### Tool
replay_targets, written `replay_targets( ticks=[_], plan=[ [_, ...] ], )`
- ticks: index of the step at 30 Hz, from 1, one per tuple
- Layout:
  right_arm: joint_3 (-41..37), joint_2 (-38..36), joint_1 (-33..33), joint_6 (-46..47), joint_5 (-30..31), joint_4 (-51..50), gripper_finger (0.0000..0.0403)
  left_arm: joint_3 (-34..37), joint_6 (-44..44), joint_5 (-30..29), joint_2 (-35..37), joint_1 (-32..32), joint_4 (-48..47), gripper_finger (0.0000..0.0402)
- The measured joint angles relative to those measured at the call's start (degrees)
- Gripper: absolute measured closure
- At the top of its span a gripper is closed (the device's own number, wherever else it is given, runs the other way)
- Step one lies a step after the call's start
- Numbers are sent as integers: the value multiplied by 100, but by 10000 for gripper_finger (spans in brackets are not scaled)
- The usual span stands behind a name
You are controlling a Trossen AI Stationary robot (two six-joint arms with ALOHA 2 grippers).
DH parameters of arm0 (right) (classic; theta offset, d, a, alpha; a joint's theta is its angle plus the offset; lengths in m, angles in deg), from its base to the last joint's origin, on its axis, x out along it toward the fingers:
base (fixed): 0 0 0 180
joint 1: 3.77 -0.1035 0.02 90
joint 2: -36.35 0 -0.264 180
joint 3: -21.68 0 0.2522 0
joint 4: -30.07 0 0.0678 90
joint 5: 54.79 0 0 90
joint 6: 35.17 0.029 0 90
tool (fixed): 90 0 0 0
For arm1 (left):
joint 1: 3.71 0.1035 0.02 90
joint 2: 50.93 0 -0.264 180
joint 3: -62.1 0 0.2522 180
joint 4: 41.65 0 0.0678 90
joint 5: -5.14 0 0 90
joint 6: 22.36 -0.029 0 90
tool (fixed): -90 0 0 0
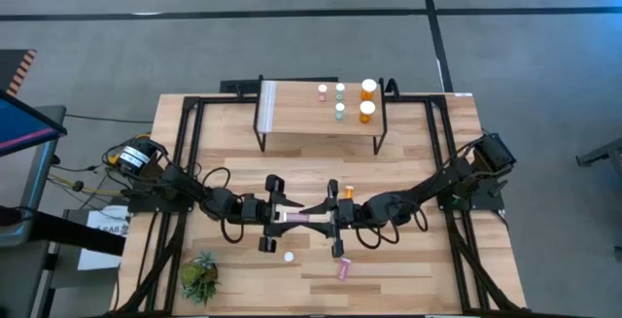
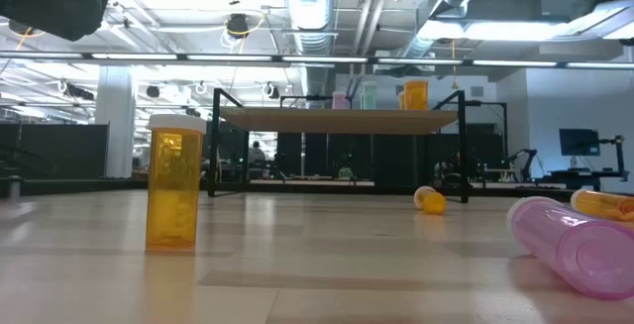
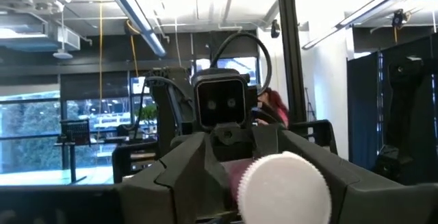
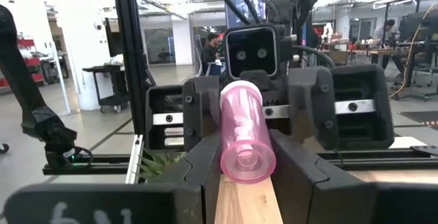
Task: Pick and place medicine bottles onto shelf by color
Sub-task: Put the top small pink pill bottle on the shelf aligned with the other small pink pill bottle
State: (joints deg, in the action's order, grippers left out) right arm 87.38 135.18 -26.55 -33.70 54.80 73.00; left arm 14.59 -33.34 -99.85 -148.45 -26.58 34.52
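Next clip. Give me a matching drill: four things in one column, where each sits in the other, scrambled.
1. held pink bottle
2. large orange bottles
3. loose pink bottle
4. plant

a. lying on the table
b. at a table corner, on the left arm's side
c. gripped by right gripper, with left gripper open around it
d. upright on the shelf

Pairs: 1-c, 2-d, 3-a, 4-b

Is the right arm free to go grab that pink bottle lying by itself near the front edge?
Probably not yet. The right gripper is closed on one pink bottle, and the left gripper is open around it. The lone pink bottle lies close by with nothing over it, so the right arm must let go first.
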Motion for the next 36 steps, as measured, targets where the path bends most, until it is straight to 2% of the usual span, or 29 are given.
replay_targets(
  ticks=[7,36],
  plan=[
    [-2,2,-2,-4,-2,39,276,4,-13,6,1,-2,-26,215],
    [2,-118,-120,-199,7,101,277,23,-43,121,-3,-11,-74,218]
  ],
)
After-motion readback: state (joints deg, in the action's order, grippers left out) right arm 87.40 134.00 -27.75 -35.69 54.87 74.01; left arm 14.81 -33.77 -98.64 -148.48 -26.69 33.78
